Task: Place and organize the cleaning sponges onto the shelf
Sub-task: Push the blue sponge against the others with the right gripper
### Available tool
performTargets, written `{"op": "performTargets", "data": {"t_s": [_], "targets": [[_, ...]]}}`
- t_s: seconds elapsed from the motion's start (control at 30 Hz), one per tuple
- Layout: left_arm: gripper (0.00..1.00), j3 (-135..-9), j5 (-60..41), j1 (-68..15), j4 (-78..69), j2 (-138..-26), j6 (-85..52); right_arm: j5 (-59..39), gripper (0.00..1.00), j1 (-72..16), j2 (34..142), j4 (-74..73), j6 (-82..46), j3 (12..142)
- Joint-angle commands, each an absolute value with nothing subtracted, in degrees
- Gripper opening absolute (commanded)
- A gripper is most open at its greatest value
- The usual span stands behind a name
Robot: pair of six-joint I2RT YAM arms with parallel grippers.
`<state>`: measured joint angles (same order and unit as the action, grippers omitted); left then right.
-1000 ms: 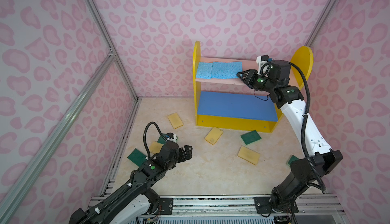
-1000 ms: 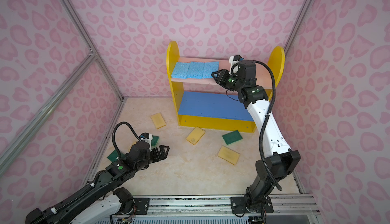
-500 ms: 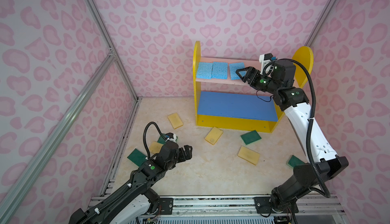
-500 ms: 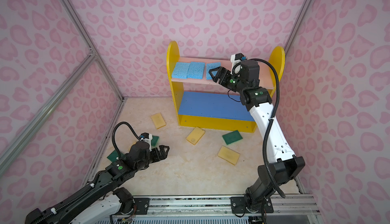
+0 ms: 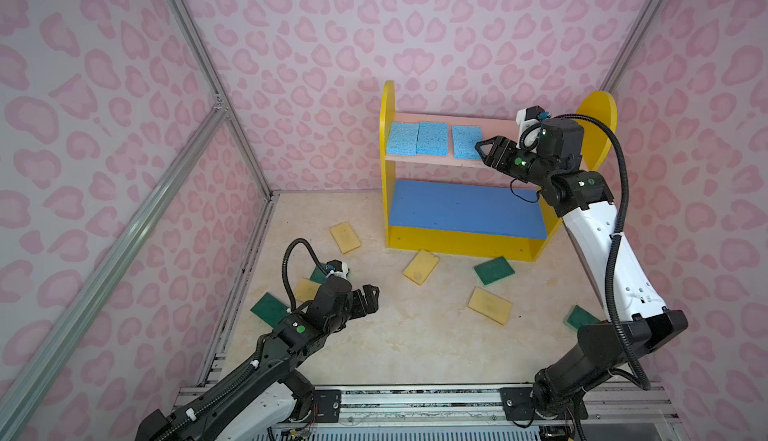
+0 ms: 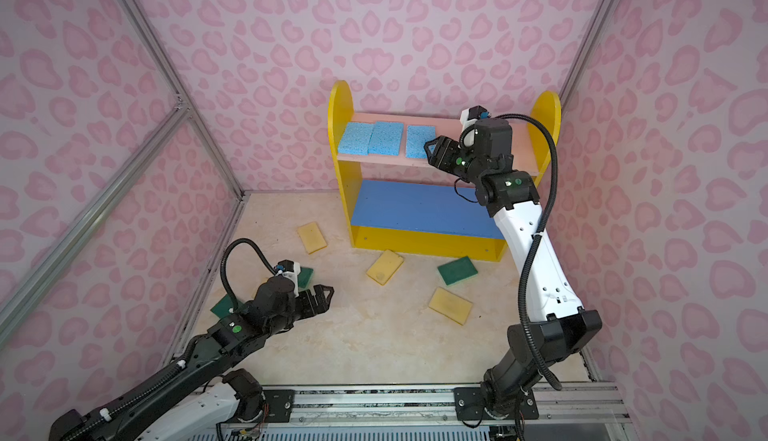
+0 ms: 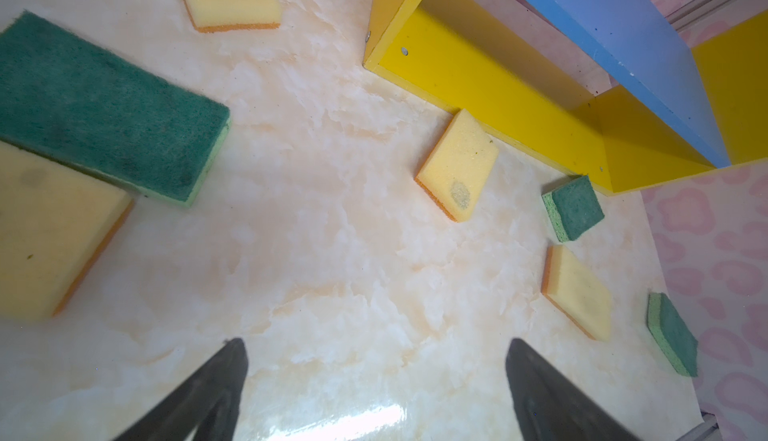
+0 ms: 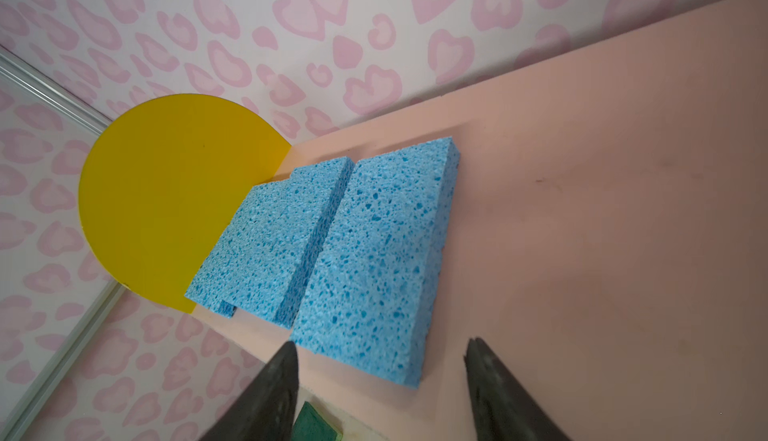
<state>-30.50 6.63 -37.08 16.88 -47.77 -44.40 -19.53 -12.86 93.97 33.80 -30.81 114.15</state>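
A blue sponge (image 5: 466,142) lies on the pink board (image 5: 498,125) of the shelf (image 5: 457,243), at nine o'clock from the right gripper (image 5: 481,153), jaws parted, nothing held. A yellow sponge (image 5: 420,266) is found at two o'clock from the wide-open left gripper (image 5: 375,299) — judged the nearer arm — long axis one-to-seven.
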Motion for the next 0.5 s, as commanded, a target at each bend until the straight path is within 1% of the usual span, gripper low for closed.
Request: {"op": "performTargets", "data": {"t_s": [0.0, 0.13, 0.47], "targets": [[0.98, -31.0, 7.2, -37.0, 16.6, -47.7, -44.0, -18.4, 0.62, -13.3, 95.7, 37.3, -29.2, 115.4], [0.98, -30.6, 7.4, -37.0, 16.7, -47.5, -44.1, -18.0, 0.59, -14.4, 97.9, 38.3, -28.2, 117.5], [0.98, -29.9, 7.6, -37.0, 17.0, -47.0, -44.2, -18.4, 0.58, -15.5, 101.7, 38.5, -28.6, 121.0]]}}
